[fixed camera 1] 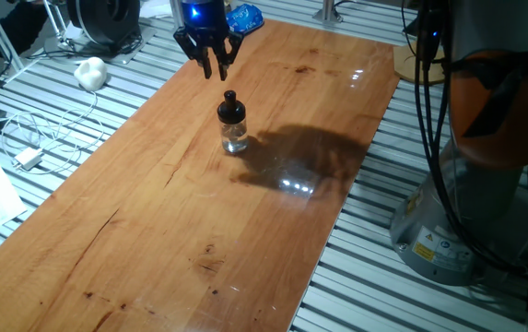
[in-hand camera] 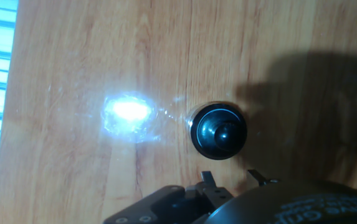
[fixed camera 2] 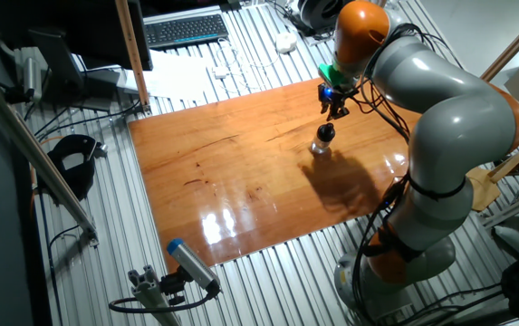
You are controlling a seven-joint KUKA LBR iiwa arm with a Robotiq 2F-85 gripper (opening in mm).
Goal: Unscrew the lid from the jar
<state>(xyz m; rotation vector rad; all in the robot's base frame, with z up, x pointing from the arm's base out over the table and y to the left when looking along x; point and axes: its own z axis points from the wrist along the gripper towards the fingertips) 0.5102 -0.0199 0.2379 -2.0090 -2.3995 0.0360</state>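
Observation:
The small clear glass jar [fixed camera 1: 234, 138] stands upright on the wooden table [fixed camera 1: 153, 221], with the black lid [fixed camera 1: 230, 107] and its narrow knob on top. My gripper [fixed camera 1: 216, 74] hangs above and slightly behind the jar, fingers pointing down, apart from the lid and empty. In the other fixed view the gripper [fixed camera 2: 335, 113] is just above the lid [fixed camera 2: 326, 132] and jar [fixed camera 2: 320, 147]. The hand view looks straight down on the lid [in-hand camera: 218, 132]. The two fingertips [in-hand camera: 206, 178] show at the bottom edge with a gap between them, open.
A white lump [fixed camera 1: 90, 72] and a white cable with a plug [fixed camera 1: 29, 159] lie on the slatted bench left of the table. A blue object [fixed camera 1: 245, 18] sits at the table's far edge. The robot base [fixed camera 1: 466, 221] stands to the right. A keyboard [fixed camera 2: 187, 29] lies beyond the table.

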